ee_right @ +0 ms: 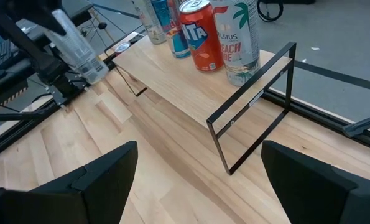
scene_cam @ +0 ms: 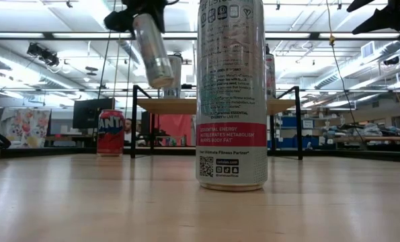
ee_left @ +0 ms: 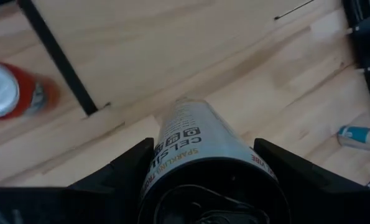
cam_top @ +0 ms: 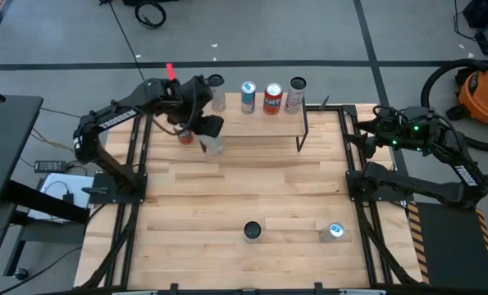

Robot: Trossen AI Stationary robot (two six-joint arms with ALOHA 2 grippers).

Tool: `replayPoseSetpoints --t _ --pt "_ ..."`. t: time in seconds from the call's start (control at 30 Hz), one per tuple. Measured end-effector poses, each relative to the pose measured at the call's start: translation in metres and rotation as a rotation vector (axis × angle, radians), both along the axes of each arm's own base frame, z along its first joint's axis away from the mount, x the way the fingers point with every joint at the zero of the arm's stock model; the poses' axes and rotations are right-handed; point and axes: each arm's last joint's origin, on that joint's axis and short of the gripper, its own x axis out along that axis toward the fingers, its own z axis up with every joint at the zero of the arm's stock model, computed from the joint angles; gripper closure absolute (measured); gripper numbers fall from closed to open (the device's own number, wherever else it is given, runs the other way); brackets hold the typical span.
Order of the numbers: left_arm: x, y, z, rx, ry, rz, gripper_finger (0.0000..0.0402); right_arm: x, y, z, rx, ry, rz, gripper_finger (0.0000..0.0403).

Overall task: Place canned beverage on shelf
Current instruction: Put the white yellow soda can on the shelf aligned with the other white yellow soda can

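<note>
My left gripper [cam_top: 204,124] is shut on a slim white-and-silver canned beverage [cam_top: 213,141], held in the air by the shelf's left end; the can also shows in the low view [scene_cam: 152,50] and the left wrist view [ee_left: 194,146]. The shelf [cam_top: 260,131], a light-wood board on thin black legs, stands at the far middle of the table. Several cans [cam_top: 273,98] stand upright along its far edge. My right gripper [ee_right: 197,180] waits open at the table's right side, touching nothing. My left gripper pinches the can's upper end [ee_left: 172,168] between its two fingers, one on each side of the round wall. The fingers [ee_left: 132,171] slant down from above and lie along the can. The can hangs tilted below the gripper, its lower end [scene_cam: 161,79] clear of table and shelf.
A red can [cam_top: 184,136] stands on the table just left of the shelf's left legs. Two more cans [cam_top: 253,232] [cam_top: 334,231] stand near the front edge. Bare wood lies between the shelf and those cans.
</note>
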Motion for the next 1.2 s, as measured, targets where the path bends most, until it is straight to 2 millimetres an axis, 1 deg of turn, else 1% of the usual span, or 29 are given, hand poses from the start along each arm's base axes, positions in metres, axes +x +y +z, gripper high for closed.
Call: replayPoseSetpoints --t 0.07,0.17,0.33,0.5,0.6,0.77,1.03,1.13,1.2 --pt "0.002 0.006 0.007 0.002 0.024 -0.003 0.0148 0.000 0.000 0.000 -0.007 0.005 0.004 0.0050" --pt "-0.001 0.016 0.013 0.000 0.105 0.033 0.0148 0.000 0.000 -0.001 -0.009 0.017 0.008 0.0050" --pt "0.008 0.033 0.020 0.031 0.096 0.057 0.0148 0.002 -0.001 -0.006 0.001 0.034 0.008 0.0050" --pt "0.015 0.044 0.016 0.025 0.118 0.070 0.0148 0.010 -0.006 -0.022 0.030 0.082 0.009 0.0050" --pt "0.016 0.049 0.014 0.039 0.130 0.073 0.0148 0.015 -0.009 -0.027 0.029 0.081 0.009 0.0050" --pt "0.017 0.056 0.010 0.044 0.152 0.090 0.0148 0.017 -0.010 -0.025 -0.004 0.059 0.018 0.0050" --pt "0.014 0.068 0.012 0.061 0.112 0.135 0.0148 0.015 -0.009 -0.020 -0.019 0.045 0.021 0.0050" --pt "0.016 0.075 0.008 0.058 0.122 0.145 0.0148 0.015 -0.009 -0.020 -0.019 0.045 0.021 0.0050" --pt "0.021 0.078 0.003 0.060 0.127 0.135 0.0148 0.015 -0.009 -0.020 -0.019 0.046 0.021 0.0050"
